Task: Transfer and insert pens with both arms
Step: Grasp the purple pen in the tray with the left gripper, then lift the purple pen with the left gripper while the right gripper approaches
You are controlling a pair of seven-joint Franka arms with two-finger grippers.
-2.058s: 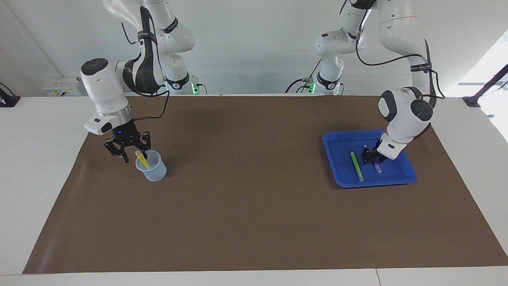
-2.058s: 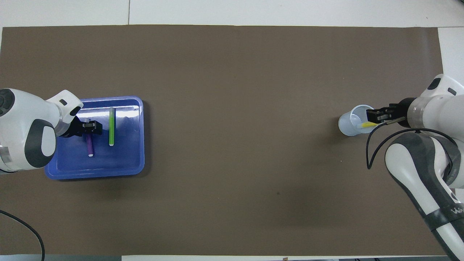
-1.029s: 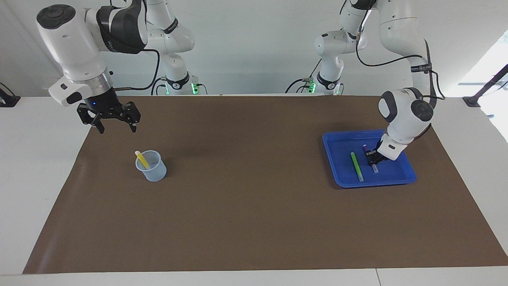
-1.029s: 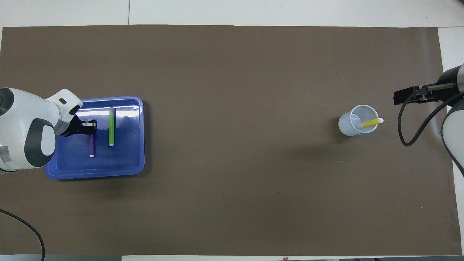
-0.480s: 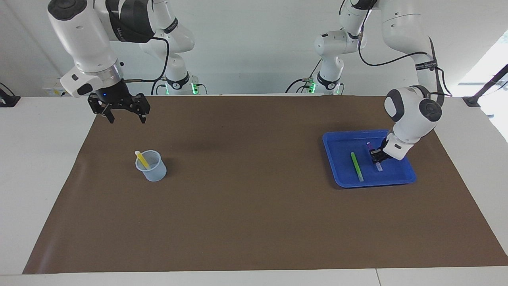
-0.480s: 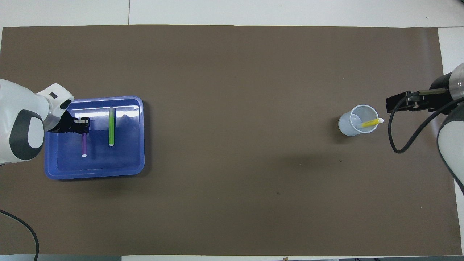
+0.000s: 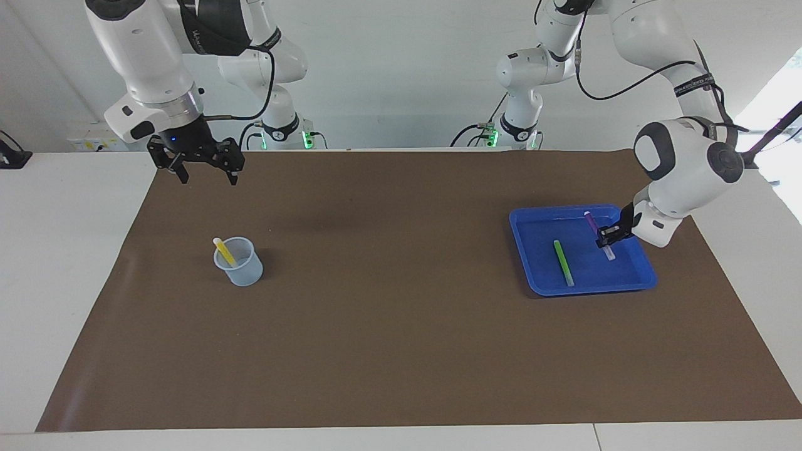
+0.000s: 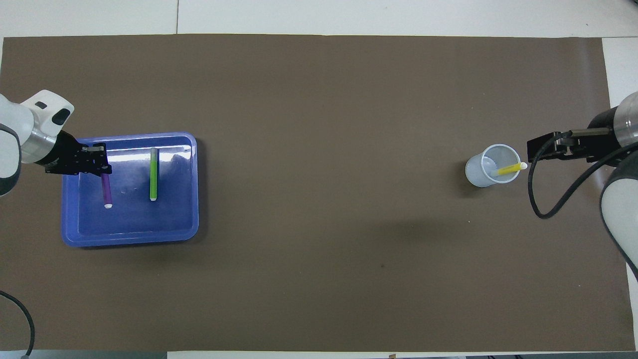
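Observation:
My left gripper (image 7: 609,237) is shut on the purple pen (image 7: 591,220) and holds it tilted, whitish cap end down, over the blue tray (image 7: 537,241). In the overhead view the left gripper (image 8: 99,162) grips the purple pen (image 8: 106,192) near its upper end. The green pen (image 7: 562,262) lies flat in the tray (image 8: 149,224), beside the purple one; it also shows in the overhead view (image 8: 154,174). The yellow pen (image 7: 223,250) leans in a clear cup (image 7: 241,268). My right gripper (image 7: 207,176) is open and empty, raised above the mat beside the cup (image 8: 482,172).
A brown mat (image 7: 388,326) covers most of the white table. The white bases of my two arms, with green lights (image 7: 282,125) (image 7: 520,119), stand at the robots' edge of the table. The tray is toward the left arm's end, the cup toward the right arm's end.
My right gripper let go of the yellow pen in the cup, rose and drew away. My left gripper closed on the purple pen and lifted it off the tray floor.

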